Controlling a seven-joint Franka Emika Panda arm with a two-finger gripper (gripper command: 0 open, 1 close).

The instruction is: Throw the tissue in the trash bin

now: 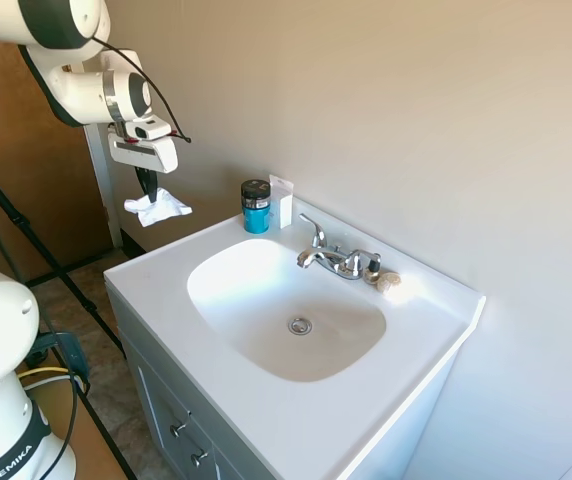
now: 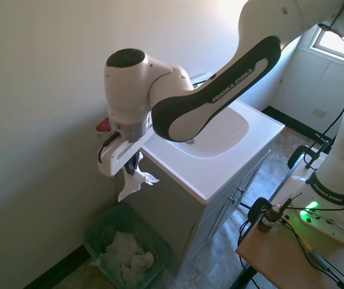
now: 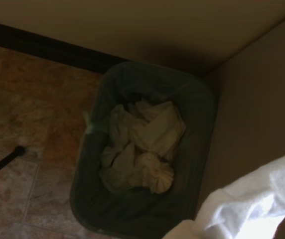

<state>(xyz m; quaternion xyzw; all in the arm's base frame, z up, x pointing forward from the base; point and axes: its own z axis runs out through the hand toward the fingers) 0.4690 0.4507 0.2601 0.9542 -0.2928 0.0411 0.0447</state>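
tissue (image 2: 134, 183) hanging lengthwise from gripper (image 2: 136, 165), above trash bin (image 2: 103, 222)

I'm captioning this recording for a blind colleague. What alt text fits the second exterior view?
A white robot arm holds a crumpled white tissue in its gripper, beside the sink cabinet and above a green trash bin on the floor. The bin already holds crumpled white paper.
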